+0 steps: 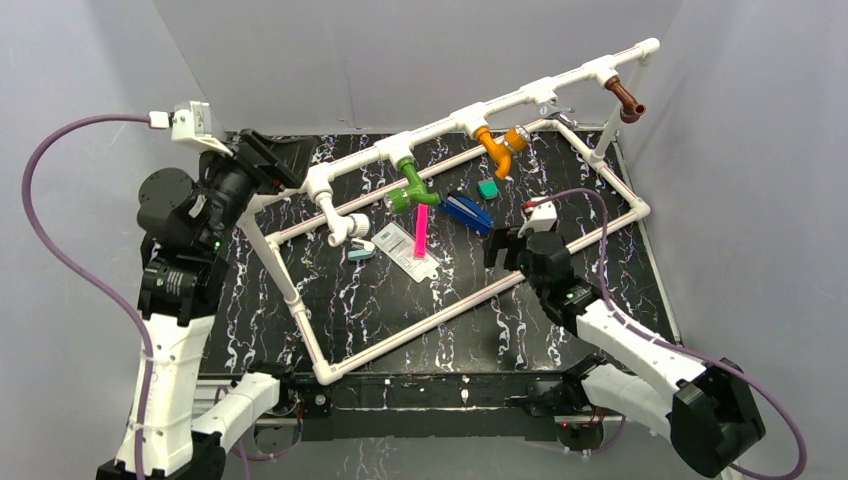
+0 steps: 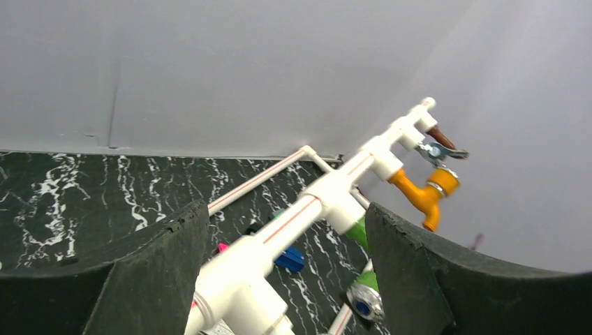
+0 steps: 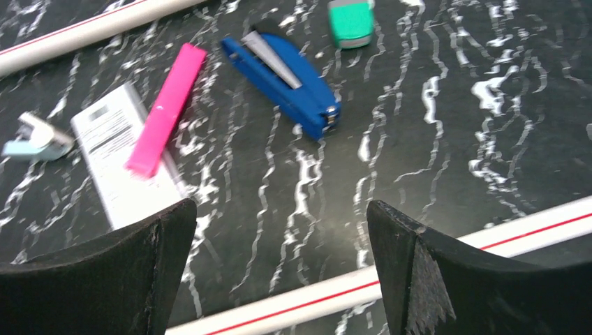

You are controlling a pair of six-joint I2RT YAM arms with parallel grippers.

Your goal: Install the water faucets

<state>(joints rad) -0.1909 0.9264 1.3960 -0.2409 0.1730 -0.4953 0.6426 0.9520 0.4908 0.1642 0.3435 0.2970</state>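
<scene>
Left gripper jaws spread wide, straddling pipe frame top rail near its left end. Right gripper spread too, empty, inside frame. White faucet, green faucet, orange faucet, brown faucet hang along that rail.

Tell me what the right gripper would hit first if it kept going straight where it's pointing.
Probably the black marbled tabletop, between the white red-striped pipe and the blue flat piece; depth is unclear.
</scene>
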